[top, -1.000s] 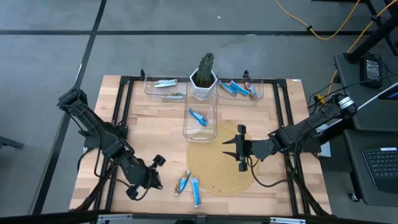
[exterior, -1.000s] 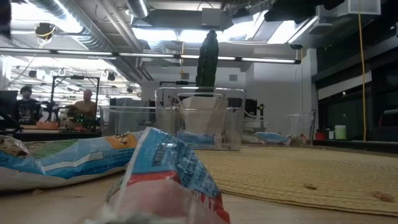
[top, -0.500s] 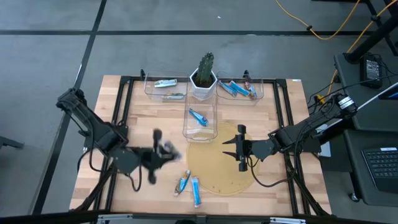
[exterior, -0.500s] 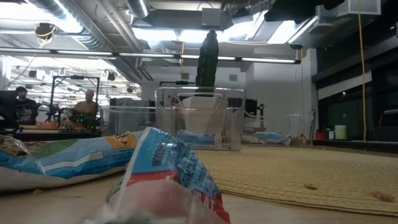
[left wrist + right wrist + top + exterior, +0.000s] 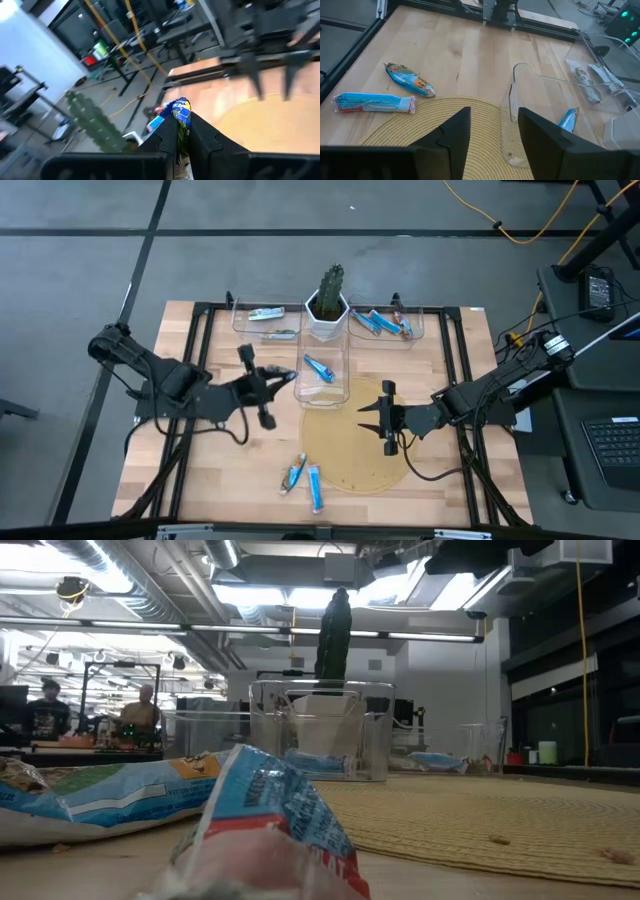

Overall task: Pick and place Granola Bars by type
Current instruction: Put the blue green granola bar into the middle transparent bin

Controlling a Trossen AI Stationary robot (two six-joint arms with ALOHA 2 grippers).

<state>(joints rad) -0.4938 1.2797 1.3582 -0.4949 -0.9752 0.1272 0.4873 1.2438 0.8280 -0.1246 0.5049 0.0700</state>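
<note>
Grey floor surrounds the wooden bench (image 5: 225,470) in the high view, where your left end effector (image 5: 262,384) sits beside the middle clear bin (image 5: 340,385), apparently mid-carry. Two Granola Bars (image 5: 305,477) lie near the bench's front edge, by the round woven mat (image 5: 355,440). Your right end effector (image 5: 385,418) waits over that mat.

At bench height you see those two bars, close to the lens, and the bins and cactus pot (image 5: 332,725) behind.

Looking past the left wrist, its fingers are clamped on a blue-wrapped bar (image 5: 180,114); your next move is probably to bring it over the bin of its type and release.

From the right wrist, the fingers stand apart, with both loose bars well ahead.
</note>
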